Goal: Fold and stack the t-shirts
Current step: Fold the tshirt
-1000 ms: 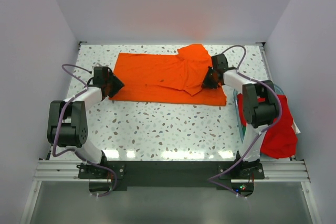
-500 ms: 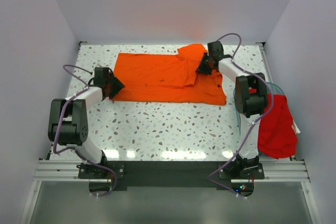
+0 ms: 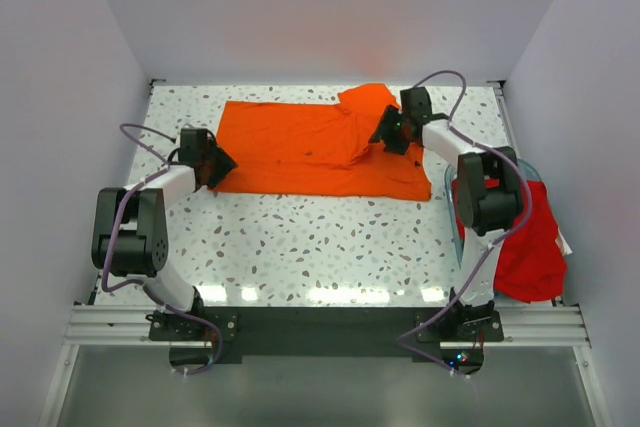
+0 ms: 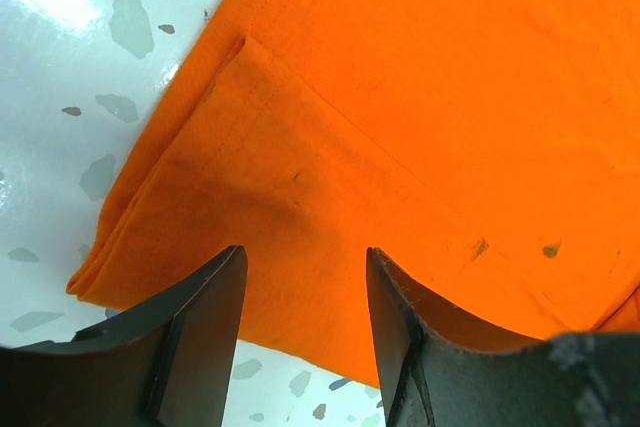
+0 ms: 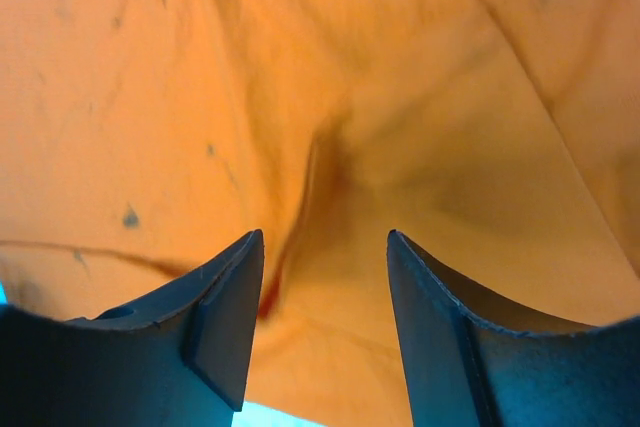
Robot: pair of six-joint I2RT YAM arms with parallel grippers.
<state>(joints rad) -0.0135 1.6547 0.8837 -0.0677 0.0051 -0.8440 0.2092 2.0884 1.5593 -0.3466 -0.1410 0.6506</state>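
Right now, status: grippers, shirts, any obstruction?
Left gripper open at near-left corner of orange t-shirt. Right gripper open over its folded-in right part, holding nothing. Red t-shirt crumpled at the bin, right edge. Nothing blocking.

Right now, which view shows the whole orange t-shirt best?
Top external: the orange t-shirt shows edge to edge, laid out on the table, one end folded over. Left wrist shows only a hemmed corner between the left hand's open fingers. Right wrist shows only rumpled cloth beneath the right hand.

surface: speckled table [image 3: 330, 237] | on it: orange t-shirt [image 3: 300, 152] — spread flat, far half
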